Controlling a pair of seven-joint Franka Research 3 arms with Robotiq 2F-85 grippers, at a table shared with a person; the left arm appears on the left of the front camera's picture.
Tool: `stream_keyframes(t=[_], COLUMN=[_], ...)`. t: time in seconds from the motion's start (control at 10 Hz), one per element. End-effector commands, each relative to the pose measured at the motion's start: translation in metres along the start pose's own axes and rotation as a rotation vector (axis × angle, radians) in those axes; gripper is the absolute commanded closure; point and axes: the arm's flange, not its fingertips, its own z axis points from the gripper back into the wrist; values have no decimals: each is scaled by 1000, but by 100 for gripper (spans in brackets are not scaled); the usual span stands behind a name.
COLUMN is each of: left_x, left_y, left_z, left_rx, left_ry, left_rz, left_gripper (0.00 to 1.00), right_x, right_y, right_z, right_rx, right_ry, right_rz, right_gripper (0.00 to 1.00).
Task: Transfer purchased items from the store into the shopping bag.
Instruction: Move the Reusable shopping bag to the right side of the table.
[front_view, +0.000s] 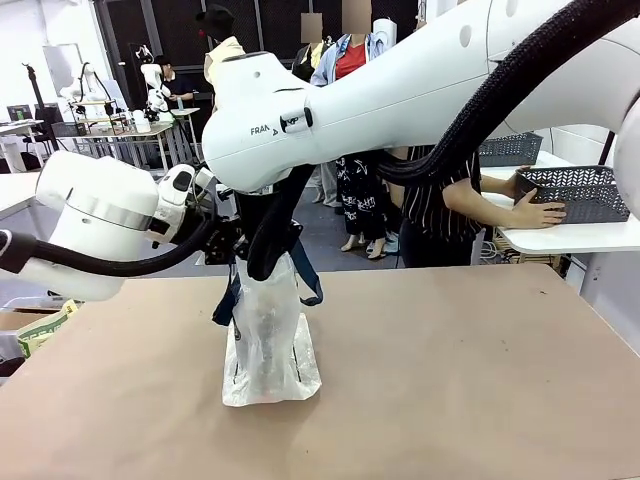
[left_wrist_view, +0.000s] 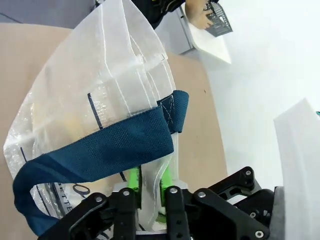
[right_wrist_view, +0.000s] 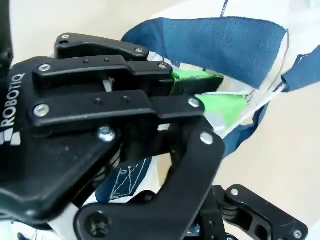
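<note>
The shopping bag (front_view: 268, 345), translucent white with navy straps, stands upright and narrow on the brown table (front_view: 450, 380). My left gripper (front_view: 232, 245) reaches its top from the left. In the left wrist view that gripper (left_wrist_view: 149, 180) has its green pads slightly parted around the bag's rim (left_wrist_view: 150, 165), below a navy strap (left_wrist_view: 100, 150). A yellowish shape (left_wrist_view: 75, 125) shows through the film. My right gripper (front_view: 268, 255) comes down on the gathered bag top, shut on it. Across the table a person's hands rest on the store (front_view: 580, 190), a dark grey lattice basket.
The right wrist view looks closely at the left gripper (right_wrist_view: 210, 95) and the navy strap (right_wrist_view: 220, 42). A second grey basket (front_view: 510, 148) sits behind the person. A white side table (front_view: 570, 238) stands far right. A green-yellow packet (front_view: 40, 330) lies off the table's left edge.
</note>
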Motion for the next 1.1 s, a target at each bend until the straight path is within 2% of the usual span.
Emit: stream_keyframes(t=[0.0, 0.4, 1.0], left_x=[3, 4, 5], left_y=[4, 4, -3], left_z=[-4, -8, -20], left_rx=[-69, -160, -148], left_ry=[-10, -25, 9], left_rz=[-1, -4, -19], left_gripper=[60, 60, 60], right_x=[3, 7, 17], right_y=[1, 5, 14], right_z=[-7, -9, -15], right_rx=[5, -3, -5], right_ry=[-23, -13, 2], right_rz=[8, 29, 52], right_gripper=[100, 100, 100])
